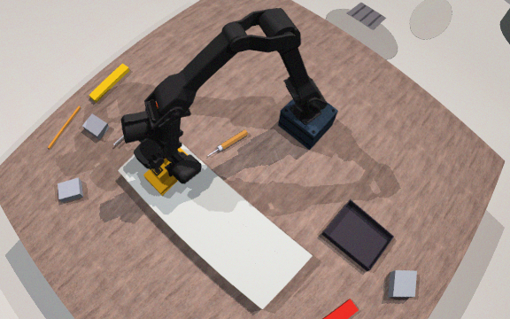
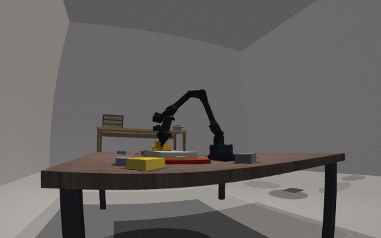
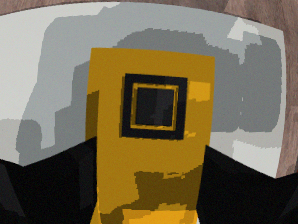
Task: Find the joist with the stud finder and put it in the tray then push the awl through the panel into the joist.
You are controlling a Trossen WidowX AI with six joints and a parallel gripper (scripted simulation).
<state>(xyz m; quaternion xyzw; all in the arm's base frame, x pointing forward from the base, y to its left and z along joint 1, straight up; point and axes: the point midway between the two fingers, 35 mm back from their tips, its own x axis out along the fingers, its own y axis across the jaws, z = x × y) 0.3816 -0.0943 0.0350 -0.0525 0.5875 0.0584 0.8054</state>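
The yellow stud finder (image 1: 161,182) (image 2: 167,149) (image 3: 150,60) is on or just above the pale floor panel (image 1: 237,248) (image 2: 190,154) (image 3: 15,75), near its far left end in the top view. The square window on it is dark in the wrist view. My gripper (image 1: 167,169) (image 3: 148,144) is shut on the stud finder from above. The awl (image 1: 234,140), with an orange handle and thin metal tip, lies on the table between panel and arm base. The black tray (image 1: 357,235) is empty, right of the panel. The joist is hidden.
A metal shaft (image 1: 118,142) sticks out from behind the arm. A yellow bar (image 1: 109,82), a thin orange stick (image 1: 64,127) and grey blocks (image 1: 95,126) (image 1: 70,190) lie left. Another grey block (image 1: 403,283) and a red bar (image 1: 343,310) are near the tray.
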